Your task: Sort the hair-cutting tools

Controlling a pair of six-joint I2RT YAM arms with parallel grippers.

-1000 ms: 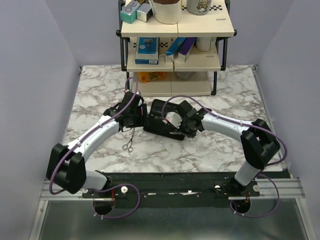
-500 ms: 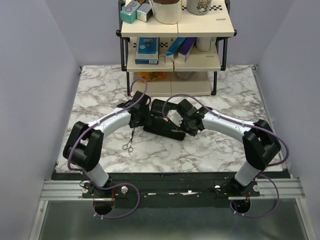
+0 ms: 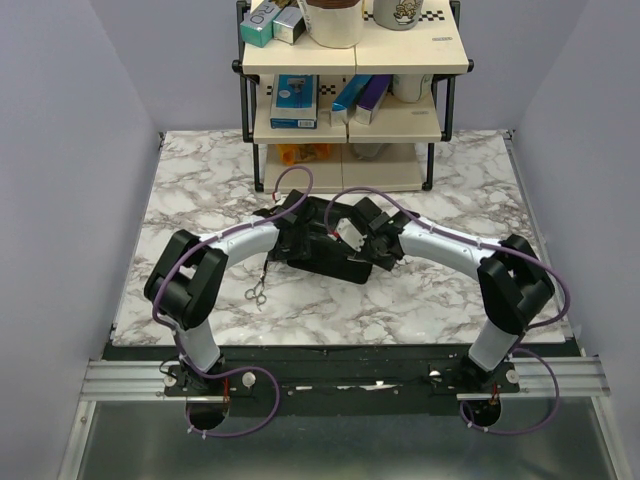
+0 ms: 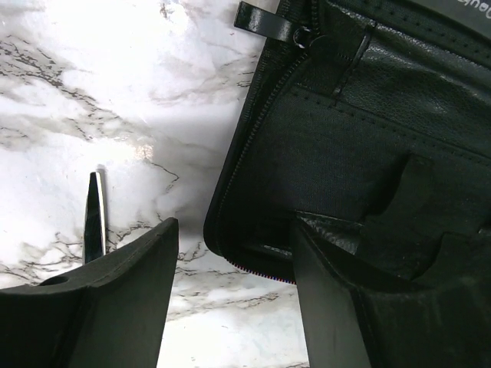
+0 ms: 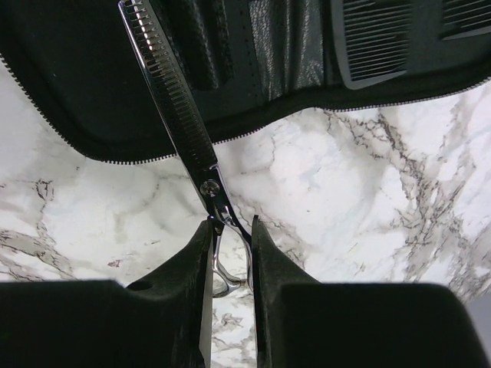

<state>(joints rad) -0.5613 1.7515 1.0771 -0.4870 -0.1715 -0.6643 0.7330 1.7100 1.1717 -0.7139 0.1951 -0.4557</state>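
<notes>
Your right gripper is pinching shut on the silver metal thinning scissors with the toothed blade, clamping the shanks just below the pivot screw, with the finger loops tucked between the fingers. The blade is reaching up over the open black zippered leather pouch, where a black toothed comb is sitting in a pocket. Judgement: you are handling stiff, light, slick steel, and so narrow a grip may be letting it swivel, so slow wrist moves are looking wise. Your left gripper is standing apart, holding nothing and straddling the pouch's zippered edge. A second silver scissors is lying flat on the white marble tabletop just beside the left finger. Judgement: it is calling for a pinch across the shanks.
</notes>
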